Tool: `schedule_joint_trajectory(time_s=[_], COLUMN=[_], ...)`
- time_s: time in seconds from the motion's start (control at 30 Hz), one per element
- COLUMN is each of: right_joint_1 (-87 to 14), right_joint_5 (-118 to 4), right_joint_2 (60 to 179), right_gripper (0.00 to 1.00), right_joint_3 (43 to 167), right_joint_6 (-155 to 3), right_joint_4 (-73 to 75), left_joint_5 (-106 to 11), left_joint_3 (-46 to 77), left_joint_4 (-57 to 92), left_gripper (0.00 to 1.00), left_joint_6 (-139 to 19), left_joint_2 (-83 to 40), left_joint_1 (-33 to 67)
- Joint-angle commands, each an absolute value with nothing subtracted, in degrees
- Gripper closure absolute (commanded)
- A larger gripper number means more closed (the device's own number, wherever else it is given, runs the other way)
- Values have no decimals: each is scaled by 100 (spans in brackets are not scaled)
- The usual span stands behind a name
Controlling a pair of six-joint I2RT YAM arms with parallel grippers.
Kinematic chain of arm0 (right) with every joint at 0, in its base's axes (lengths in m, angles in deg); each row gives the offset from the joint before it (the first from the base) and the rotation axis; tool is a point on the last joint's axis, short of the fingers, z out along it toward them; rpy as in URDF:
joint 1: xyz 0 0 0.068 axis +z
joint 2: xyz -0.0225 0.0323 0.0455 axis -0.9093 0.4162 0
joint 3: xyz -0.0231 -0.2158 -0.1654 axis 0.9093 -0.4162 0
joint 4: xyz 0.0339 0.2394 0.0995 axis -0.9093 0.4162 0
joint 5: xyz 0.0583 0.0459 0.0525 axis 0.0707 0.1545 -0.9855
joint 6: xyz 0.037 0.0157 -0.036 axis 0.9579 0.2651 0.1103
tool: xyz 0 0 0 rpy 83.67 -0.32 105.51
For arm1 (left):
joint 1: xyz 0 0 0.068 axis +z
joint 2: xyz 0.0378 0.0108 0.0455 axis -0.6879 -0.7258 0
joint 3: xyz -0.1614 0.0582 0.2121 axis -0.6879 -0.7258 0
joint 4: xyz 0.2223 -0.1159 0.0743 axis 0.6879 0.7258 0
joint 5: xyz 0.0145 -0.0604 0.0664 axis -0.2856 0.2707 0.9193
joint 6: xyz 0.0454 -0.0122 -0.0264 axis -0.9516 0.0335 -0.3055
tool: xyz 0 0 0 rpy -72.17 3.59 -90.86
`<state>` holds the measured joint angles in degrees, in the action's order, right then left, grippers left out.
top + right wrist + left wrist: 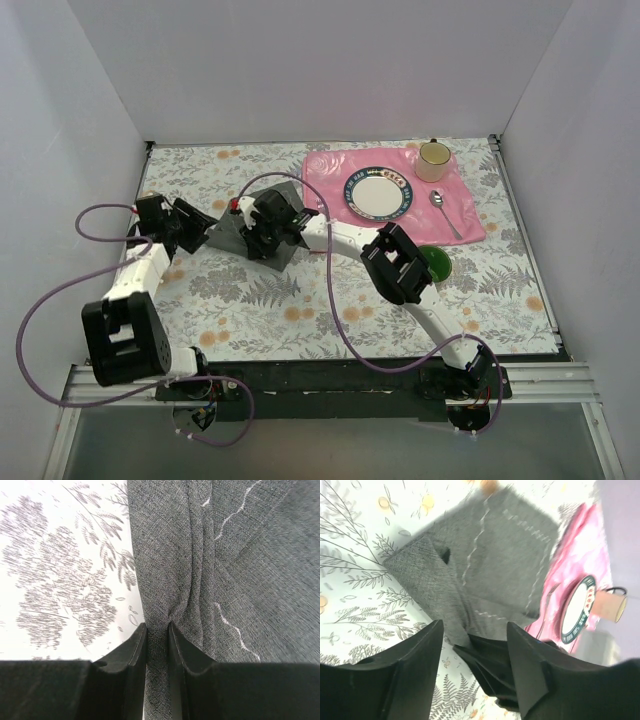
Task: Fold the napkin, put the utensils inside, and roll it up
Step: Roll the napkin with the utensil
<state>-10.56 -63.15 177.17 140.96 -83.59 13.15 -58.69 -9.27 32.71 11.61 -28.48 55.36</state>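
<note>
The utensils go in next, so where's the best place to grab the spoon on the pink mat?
I'd grip the spoon at mid-handle, coming straight down from above and closing across it. It lies flat on the pink mat, its slim handle clear of the plate; the bowl is wider and rounded.

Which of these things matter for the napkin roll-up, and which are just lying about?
In the job: napkin, pinched in the right claw; spoon.
Lying about: pink placemat, plate, cup, green disc.
</note>
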Motion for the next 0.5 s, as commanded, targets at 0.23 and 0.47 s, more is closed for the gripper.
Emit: schedule_joint_trajectory(time_s=[0.23,0.47], right_joint_1=[-1276,-1337], right_joint_5=[-8782,-9329], right_joint_2=[17976,18002], right_gripper=[98,97], right_joint_3=[13311,13161], right_joint_6=[-6274,-5587], right_joint_4=[541,-110], left_joint_5=[-5744,-5937], left_joint_3=[-2078,-2043], left_joint_4=[4082,3792], left_gripper=[41,41], left_joint_6=[2353,2713], left_joint_2=[-2178,-2749], left_joint_1=[5436,5419])
